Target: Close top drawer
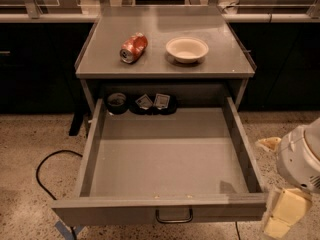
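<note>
Matt grey metal top drawer [165, 154]; speckled stone-like floor [30, 134]; smooth cream plastic-looking gripper [280, 218] at lower right.

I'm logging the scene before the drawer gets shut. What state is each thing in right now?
top drawer: open, pulled far out.
soda can: lying on its side on the cabinet top.
bowl: upright and empty, on the cabinet top.
gripper: low, just right of the drawer's front right corner.
cable: lying loose in a loop, left of the drawer.
</note>
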Action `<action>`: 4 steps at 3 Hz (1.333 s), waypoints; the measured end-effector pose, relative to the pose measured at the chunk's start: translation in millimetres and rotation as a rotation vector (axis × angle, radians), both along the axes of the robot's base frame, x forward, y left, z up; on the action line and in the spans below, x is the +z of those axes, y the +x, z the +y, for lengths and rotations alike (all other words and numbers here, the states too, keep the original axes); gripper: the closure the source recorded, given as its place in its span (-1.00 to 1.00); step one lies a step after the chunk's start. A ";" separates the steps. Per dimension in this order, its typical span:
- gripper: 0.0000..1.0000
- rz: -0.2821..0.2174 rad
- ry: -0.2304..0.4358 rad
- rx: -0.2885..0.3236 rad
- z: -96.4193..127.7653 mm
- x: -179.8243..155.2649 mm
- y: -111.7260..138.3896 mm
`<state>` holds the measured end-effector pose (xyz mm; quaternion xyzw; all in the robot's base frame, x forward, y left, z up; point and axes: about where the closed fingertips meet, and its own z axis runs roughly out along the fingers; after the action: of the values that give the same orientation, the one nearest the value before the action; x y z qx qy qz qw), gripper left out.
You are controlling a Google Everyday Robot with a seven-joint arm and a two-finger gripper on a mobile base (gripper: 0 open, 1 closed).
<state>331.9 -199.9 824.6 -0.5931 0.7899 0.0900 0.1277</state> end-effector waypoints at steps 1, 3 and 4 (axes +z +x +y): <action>-1.00 0.079 0.070 0.025 13.7 -41.5 -21.6; -1.00 0.338 0.216 0.144 51.5 -145.5 -111.6; -1.00 0.338 0.216 0.144 51.6 -145.6 -111.3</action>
<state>220.6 -148.3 679.0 -0.6073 0.7415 0.2811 0.0494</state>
